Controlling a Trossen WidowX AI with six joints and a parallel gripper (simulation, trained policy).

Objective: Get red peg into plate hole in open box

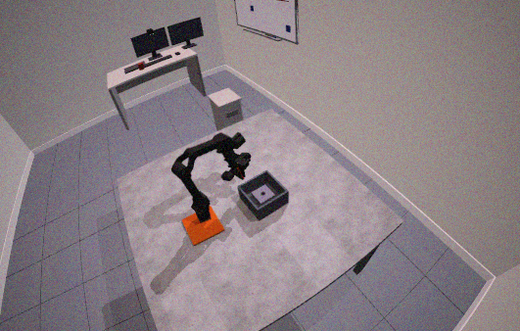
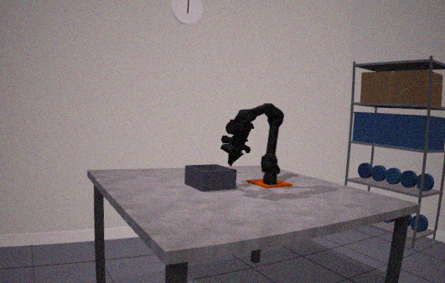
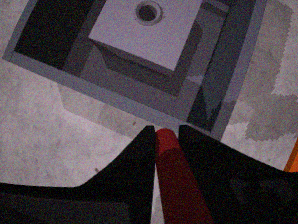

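My gripper [image 3: 165,133] [image 1: 240,171] [image 2: 232,161] is shut on the red peg [image 3: 172,170], which sticks out between the two dark fingers and points down. I hold it in the air just outside the near wall of the open grey box [image 1: 279,197] [image 2: 210,177] [image 3: 125,102]. In the wrist view the light plate [image 3: 145,37] lies at the box's bottom with its round hole [image 3: 148,11] near the top edge of the frame. The plate also shows in the top view [image 1: 263,195]. The peg's tip shows as a small red spot in the exterior view [image 2: 230,165].
The arm stands on an orange base [image 1: 203,226] [image 2: 269,182] on the grey table [image 1: 260,274] [image 2: 230,213]. A desk with monitors [image 1: 154,69] and a small cabinet [image 1: 225,108] stand beyond the table. A metal shelf [image 2: 398,138] stands at the right.
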